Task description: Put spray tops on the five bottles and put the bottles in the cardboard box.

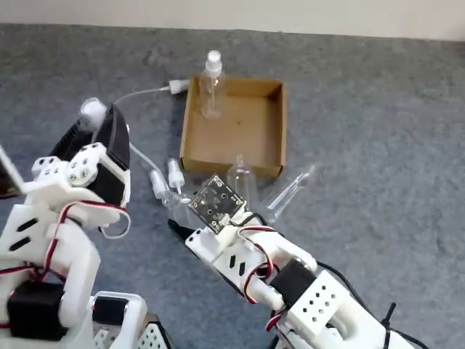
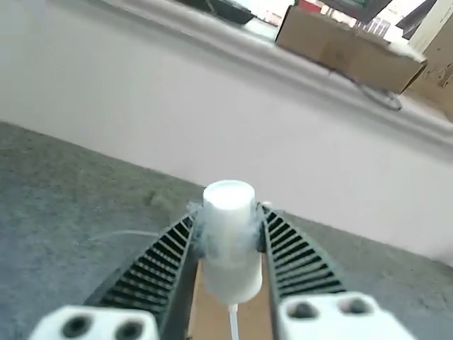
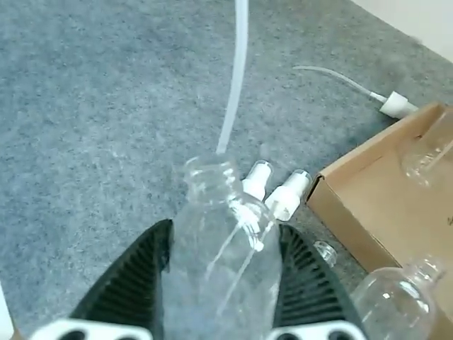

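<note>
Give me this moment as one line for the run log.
left gripper: shut on spray top | right gripper: shut on open bottle | tube tip near bottle mouth | cardboard box: one capped bottle inside

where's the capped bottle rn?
In the high view the capped bottle sits inside the cardboard box at its far left corner, with a loose spray top lying just outside that corner.

The table covering [image 1: 378,123] is grey, matt, rough cloth like carpet. The cardboard box [image 1: 275,123] is dull brown paperboard. The bottle [image 3: 223,255] is clear glossy plastic, the spray top [image 2: 228,244] smooth white plastic. The left gripper [image 2: 228,225] has fingers [image 2: 159,273] of black, ribbed, matt plastic.
</note>
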You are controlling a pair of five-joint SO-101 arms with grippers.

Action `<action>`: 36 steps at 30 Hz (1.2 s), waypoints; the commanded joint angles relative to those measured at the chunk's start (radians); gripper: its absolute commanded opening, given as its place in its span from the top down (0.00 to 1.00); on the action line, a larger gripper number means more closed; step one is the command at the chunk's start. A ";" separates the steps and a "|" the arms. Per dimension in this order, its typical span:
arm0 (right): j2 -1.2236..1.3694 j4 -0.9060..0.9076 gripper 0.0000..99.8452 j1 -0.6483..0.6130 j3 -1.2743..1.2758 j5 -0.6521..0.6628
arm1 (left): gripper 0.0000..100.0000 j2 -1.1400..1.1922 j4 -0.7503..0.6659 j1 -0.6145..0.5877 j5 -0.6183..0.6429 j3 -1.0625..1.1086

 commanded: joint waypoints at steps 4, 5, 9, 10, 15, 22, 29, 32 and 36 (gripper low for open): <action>-0.027 -0.025 1.00 0.012 -0.007 -0.054 | 1.00 0.001 -0.011 0.042 0.000 0.096; -0.027 -0.025 1.00 0.012 -0.007 -0.060 | 1.00 0.001 -0.011 0.059 0.000 0.108; -0.030 -0.027 1.00 0.018 -0.010 -0.066 | 1.00 0.001 -0.002 0.107 -0.003 0.147; -0.030 -0.028 1.00 0.018 -0.010 -0.069 | 1.00 0.001 0.012 0.116 -0.003 0.151; -0.022 -0.151 1.00 0.036 -0.013 -0.147 | 1.00 0.001 0.049 0.151 -0.064 0.163; -0.021 -0.202 1.00 0.044 -0.047 -0.146 | 1.00 0.001 0.071 0.153 -0.123 0.254; -0.021 -0.205 1.00 0.068 -0.061 -0.149 | 1.00 0.001 0.078 0.180 -0.123 0.262; -0.021 -0.205 1.00 0.108 -0.084 -0.149 | 1.00 0.001 0.106 0.216 -0.124 0.262; -0.018 -0.205 1.00 0.127 -0.088 -0.149 | 1.00 0.001 0.106 0.231 -0.126 0.260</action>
